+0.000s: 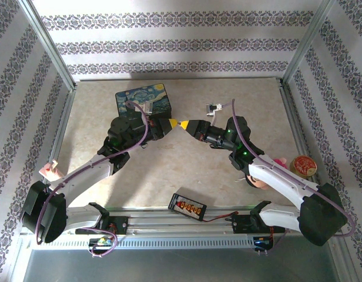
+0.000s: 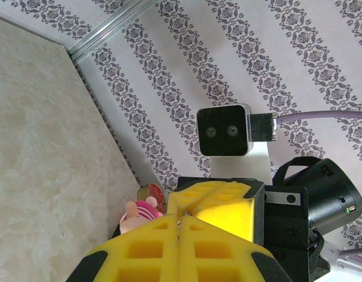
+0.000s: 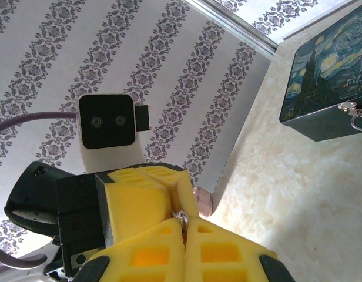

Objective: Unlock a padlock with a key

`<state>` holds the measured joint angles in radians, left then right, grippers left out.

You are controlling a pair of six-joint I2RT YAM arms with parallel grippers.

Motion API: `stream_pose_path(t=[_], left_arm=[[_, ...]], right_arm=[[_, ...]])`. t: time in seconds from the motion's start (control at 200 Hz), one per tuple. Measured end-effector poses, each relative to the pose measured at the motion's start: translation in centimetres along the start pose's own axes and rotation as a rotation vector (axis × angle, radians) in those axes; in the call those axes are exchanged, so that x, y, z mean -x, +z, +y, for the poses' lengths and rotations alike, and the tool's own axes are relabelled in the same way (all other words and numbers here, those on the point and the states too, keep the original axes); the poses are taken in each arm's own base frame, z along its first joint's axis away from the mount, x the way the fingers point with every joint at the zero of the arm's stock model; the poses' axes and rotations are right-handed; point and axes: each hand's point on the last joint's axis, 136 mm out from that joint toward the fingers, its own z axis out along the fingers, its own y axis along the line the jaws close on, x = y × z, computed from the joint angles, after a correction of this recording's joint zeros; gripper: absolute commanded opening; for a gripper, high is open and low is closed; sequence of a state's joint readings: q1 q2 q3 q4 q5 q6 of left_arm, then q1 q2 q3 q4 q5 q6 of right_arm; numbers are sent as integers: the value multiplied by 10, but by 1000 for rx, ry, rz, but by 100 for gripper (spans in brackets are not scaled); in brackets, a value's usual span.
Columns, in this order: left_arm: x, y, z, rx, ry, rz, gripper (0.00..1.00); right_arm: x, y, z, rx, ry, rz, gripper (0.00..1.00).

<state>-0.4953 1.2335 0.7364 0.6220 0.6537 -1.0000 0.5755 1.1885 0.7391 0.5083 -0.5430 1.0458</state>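
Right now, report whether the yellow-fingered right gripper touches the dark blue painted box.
Apart: the right wrist view shows bare tabletop between right gripper and box.

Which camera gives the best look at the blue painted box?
The top view: the box is whole in frame, with a cable and the left gripper crossing its near edge. The right wrist view shows the box larger, yet cut off by the picture's edge.

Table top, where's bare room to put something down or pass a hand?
Bare: the far right of the table, past the small white object; the left strip between the painted box and the side rail; the middle patch before the black strip. Crowded: the centre, where left gripper and right gripper meet, and the near right by the tin.
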Motion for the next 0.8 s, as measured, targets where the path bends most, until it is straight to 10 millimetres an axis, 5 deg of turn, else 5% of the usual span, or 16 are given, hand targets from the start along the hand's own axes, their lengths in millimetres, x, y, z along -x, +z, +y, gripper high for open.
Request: stream_pose_path(t=[0.135, 0.23, 0.365, 0.61, 0.8], left_arm=[[1, 0, 1, 3, -1, -1, 0], [-2, 0, 2, 0, 7, 16, 0], [-7, -1, 6, 55, 50, 74, 0], [10, -18, -28, 210, 290, 216, 0], [-14, -35, -32, 211, 367, 369, 0]], right_arm=[[0, 1, -2, -1, 0, 0, 0], [-1, 1, -5, -9, 2, 1, 35], [-5, 0, -18, -52, -9, 2, 59], [-13, -9, -31, -100, -65, -1, 60], [-20, -11, -14, -21, -173, 31, 62]])
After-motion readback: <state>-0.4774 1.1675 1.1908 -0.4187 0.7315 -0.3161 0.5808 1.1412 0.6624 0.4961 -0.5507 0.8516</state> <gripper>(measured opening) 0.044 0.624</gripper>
